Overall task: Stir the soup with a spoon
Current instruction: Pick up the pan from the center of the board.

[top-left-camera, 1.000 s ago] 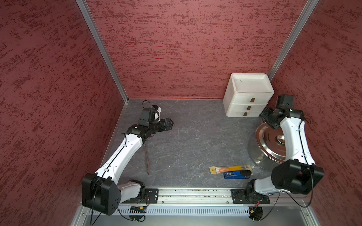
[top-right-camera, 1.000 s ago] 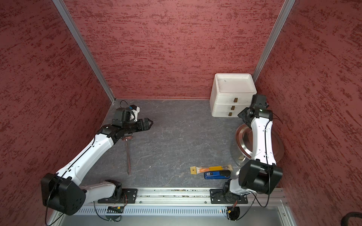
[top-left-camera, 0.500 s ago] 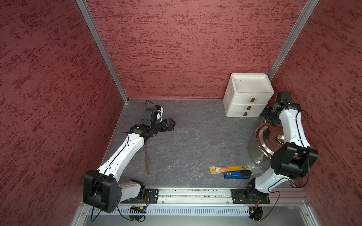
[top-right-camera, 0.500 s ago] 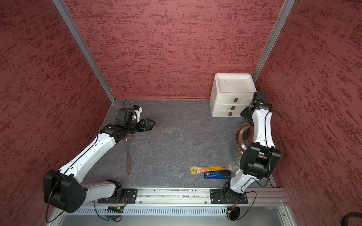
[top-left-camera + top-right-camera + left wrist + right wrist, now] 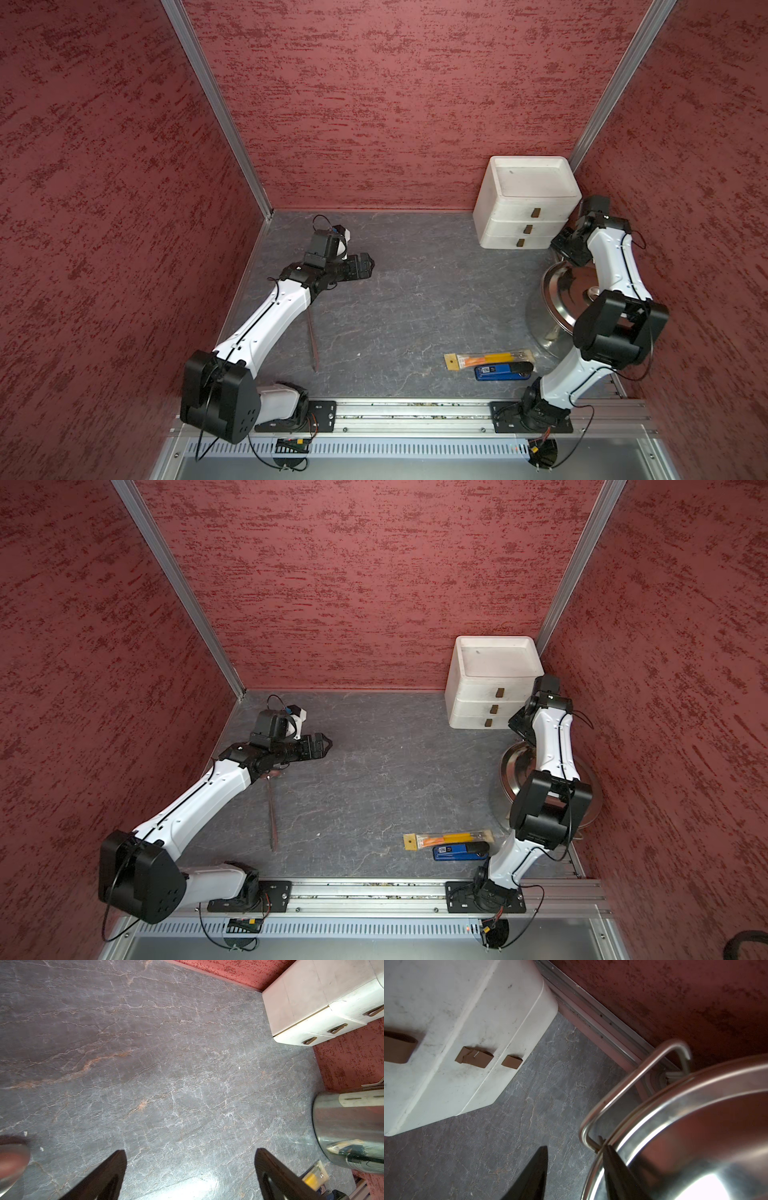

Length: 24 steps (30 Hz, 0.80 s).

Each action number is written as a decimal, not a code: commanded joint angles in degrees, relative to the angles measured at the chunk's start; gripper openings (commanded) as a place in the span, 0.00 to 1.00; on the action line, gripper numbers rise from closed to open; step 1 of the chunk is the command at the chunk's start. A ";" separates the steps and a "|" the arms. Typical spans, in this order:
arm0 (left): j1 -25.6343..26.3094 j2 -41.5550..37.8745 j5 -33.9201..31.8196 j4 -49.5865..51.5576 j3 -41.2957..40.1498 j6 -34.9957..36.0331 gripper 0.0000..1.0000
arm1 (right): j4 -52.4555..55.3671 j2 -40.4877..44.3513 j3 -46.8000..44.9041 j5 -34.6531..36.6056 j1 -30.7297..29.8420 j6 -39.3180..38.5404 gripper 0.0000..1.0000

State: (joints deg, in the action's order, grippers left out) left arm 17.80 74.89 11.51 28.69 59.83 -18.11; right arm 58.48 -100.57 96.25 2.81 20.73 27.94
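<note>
Right wrist view: part-spread right jaws are placed at the pot handle (image 5: 629, 1081); by a skewed pinch the pot (image 5: 342, 1126) could be skidded. Left jaws are spread, empty; the spoon (image 5: 272, 812) is left far from the pot.

1. Grey veined stone-look tabletop (image 5: 415, 291).
2. White three-drawer chest (image 5: 525, 224) stands at the back right.
3. Lidded round steel pot (image 5: 542, 328) stands just in front of it.
4. Long thin-handled metal ladle (image 5: 312, 340) lies at the left.
5. Orange-and-yellow flat packet (image 5: 490, 359) and blue-and-black flat gadget (image 5: 498, 370) lie side by side near the front.
</note>
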 commanded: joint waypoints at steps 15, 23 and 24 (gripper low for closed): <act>1.26 -1.77 -3.25 1.90 2.26 1.94 1.00 | -2.51 -4.69 3.51 2.62 0.19 -4.70 0.33; 1.80 -1.85 -4.35 1.37 2.85 2.14 1.00 | -3.06 -0.70 0.60 2.22 0.07 -9.03 0.07; 1.94 -1.88 -4.63 1.04 2.71 2.24 1.00 | -3.60 0.02 -0.30 2.19 0.06 -10.47 0.05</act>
State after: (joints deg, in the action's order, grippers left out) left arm 19.27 74.24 8.23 30.00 60.84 -17.06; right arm 57.54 -103.37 96.84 4.91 20.84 22.22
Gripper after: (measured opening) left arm 0.998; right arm 0.133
